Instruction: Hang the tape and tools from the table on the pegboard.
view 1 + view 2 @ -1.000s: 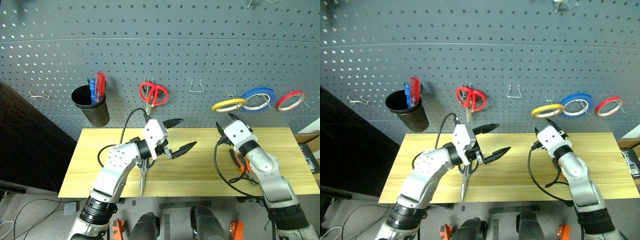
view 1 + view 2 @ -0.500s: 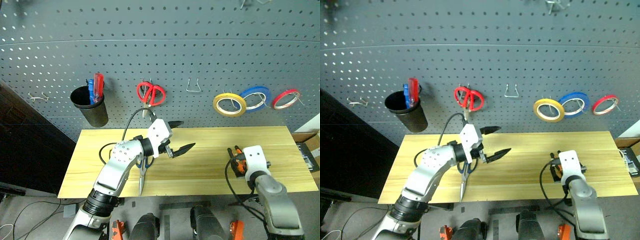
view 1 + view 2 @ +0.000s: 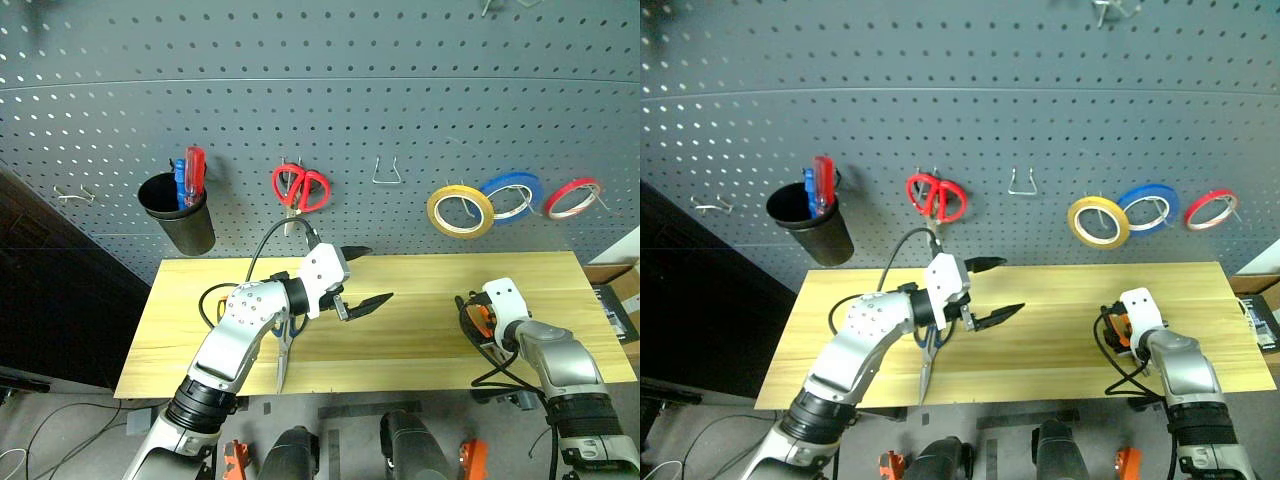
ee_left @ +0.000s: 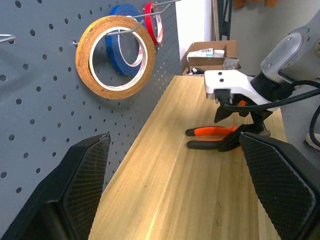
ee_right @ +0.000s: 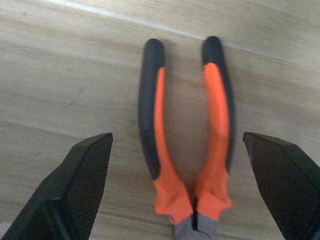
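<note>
On the far left of the pegboard (image 3: 400, 90) I see a bare wire hook (image 3: 75, 192), then a black cup (image 3: 180, 212) holding a red screwdriver (image 3: 198, 166) and a blue screwdriver (image 3: 182, 178), then red-handled scissors (image 3: 301, 187) hung from a hook. Below them lies the wooden table (image 3: 420, 340). Over its left half my left gripper (image 3: 362, 278) hovers roughly level, pointing toward the right, its two black fingers spread wide with nothing between them. Under that arm the dark blue-handled scissors (image 3: 283, 352) lie on the table, blades pointing at the near edge (the handles are partly hidden by the arm).

Moving right, an empty wire hook (image 3: 389, 172) sits on the board, and then three rolls hang in a row: the yellow tape (image 3: 459, 210), a blue roll (image 3: 510, 196) and a red roll (image 3: 573, 198). From the left wrist camera the yellow tape hangs at an angle to the board on its hook, with the blue roll just behind it.

At the table's right end my right gripper (image 5: 175, 190) tilts down over the pliers (image 5: 187, 135), which lie flat on the wood with orange-and-black handles parted. Its fingers stand wide, one on each side of the pliers, clear of the handles and gripping nothing.
</note>
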Robot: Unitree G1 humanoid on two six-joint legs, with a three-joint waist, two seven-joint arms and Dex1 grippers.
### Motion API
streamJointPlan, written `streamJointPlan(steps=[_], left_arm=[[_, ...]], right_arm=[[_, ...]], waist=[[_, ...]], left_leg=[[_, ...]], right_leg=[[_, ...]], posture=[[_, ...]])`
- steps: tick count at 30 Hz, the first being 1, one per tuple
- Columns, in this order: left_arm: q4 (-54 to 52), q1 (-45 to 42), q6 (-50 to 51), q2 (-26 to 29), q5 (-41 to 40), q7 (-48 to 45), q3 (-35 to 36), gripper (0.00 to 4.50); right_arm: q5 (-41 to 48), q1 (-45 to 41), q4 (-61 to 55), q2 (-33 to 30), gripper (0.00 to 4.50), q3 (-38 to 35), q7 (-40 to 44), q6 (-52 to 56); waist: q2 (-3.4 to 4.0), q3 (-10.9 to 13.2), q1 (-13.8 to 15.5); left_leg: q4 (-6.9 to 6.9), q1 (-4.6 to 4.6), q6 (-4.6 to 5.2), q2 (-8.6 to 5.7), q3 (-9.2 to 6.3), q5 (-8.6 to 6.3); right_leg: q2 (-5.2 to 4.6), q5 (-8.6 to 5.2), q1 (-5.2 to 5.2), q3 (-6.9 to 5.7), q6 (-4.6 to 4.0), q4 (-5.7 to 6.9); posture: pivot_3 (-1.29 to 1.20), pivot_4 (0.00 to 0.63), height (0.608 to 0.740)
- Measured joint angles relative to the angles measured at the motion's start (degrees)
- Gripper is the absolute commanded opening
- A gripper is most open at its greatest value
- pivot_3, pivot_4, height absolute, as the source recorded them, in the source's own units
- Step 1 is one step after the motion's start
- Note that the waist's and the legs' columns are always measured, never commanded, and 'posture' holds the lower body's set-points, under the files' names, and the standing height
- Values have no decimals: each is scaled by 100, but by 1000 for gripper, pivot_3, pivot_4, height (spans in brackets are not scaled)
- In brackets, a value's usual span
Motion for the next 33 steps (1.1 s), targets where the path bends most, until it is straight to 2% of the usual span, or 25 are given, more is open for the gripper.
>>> streamJointPlan(steps=[9,17,20,23,25,30,33], left_arm=[[0,9,-25,-7,91,1,-52,4399],[0,38,-30,-14,107,2,-59,4399],[0,45,-34,-22,105,-3,-59,4399],[-1,96,-50,-38,83,-22,-59,4399],[-20,182,-52,-32,-17,-89,-58,4399],[-239,431,-177,68,-288,-335,-44,4399],[-241,637,-187,264,-416,-395,186,4399]], right_arm=[[0,-130,544,-376,4490,356,410,-115],[24,-219,785,-421,4490,375,489,-124],[106,-320,999,-412,3947,354,539,-123],[186,-474,1294,-385,2993,270,522,-121],[224,-528,1412,-378,2608,247,522,-125],[224,-461,1323,-228,2607,163,302,-218],[220,-64,619,44,2607,4,-159,-201]], waist=[[-1,0,2],[-11,-5,5],[-22,-12,5],[-35,-20,5],[-45,-26,6],[-83,-50,13],[-79,-48,13]], left_leg=[[1,1,0,1,-2,0],[3,3,0,1,-4,0],[4,7,0,1,-5,0],[3,11,0,1,-5,0],[3,10,-1,3,-5,0],[3,11,-1,6,-6,0],[0,6,-2,9,-7,0]], right_leg=[[-2,0,5,-3,0,-2],[-2,0,10,-4,1,-5],[-3,1,15,-4,1,-6],[-3,1,17,-4,1,-5],[-4,1,17,-5,1,-6],[-12,1,17,-3,0,-9],[-15,1,6,0,0,-3]], posture=[[-73,236,740],[-78,236,740],[-78,234,740],[-75,230,740],[-75,230,740],[-71,228,740],[-68,231,740]])
